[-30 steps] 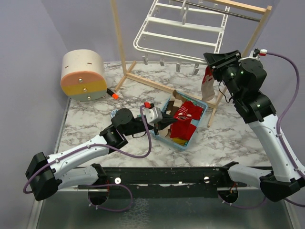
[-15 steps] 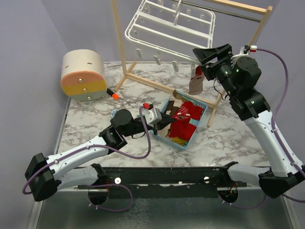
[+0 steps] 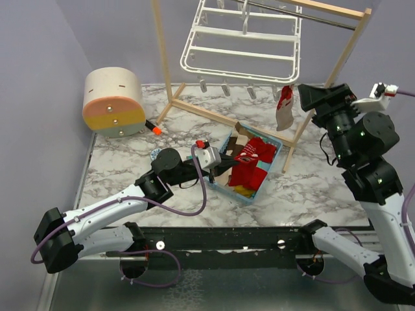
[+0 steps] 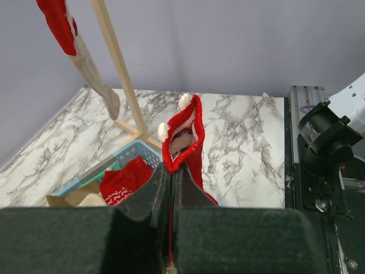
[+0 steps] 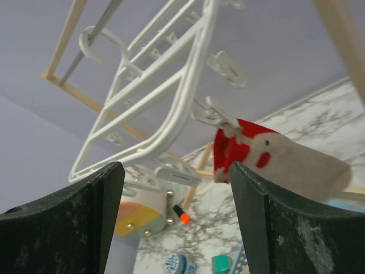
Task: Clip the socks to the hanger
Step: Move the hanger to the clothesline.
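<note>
Red-and-beige sock (image 3: 283, 111) hangs from the hanger (image 3: 243, 53), upper right; my right end effector (image 5: 174, 177) is released, left end effector (image 4: 170, 171) grasping red sock (image 4: 193, 165).

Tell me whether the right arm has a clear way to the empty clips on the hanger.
Probably yes: the open right gripper faces the hanger, the empty clips dangle just ahead, and only the clipped sock hangs beside them.

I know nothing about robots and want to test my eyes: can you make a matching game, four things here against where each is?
Things: 1 red-and-beige sock; 2 pompom sock; 3 blue basket; 4 round box.
Places: A on its side, far left; B clipped under the hanger; C holding loose socks; D pinched in the left arm's jaws.
Pairs: 1-B, 2-D, 3-C, 4-A.
</note>
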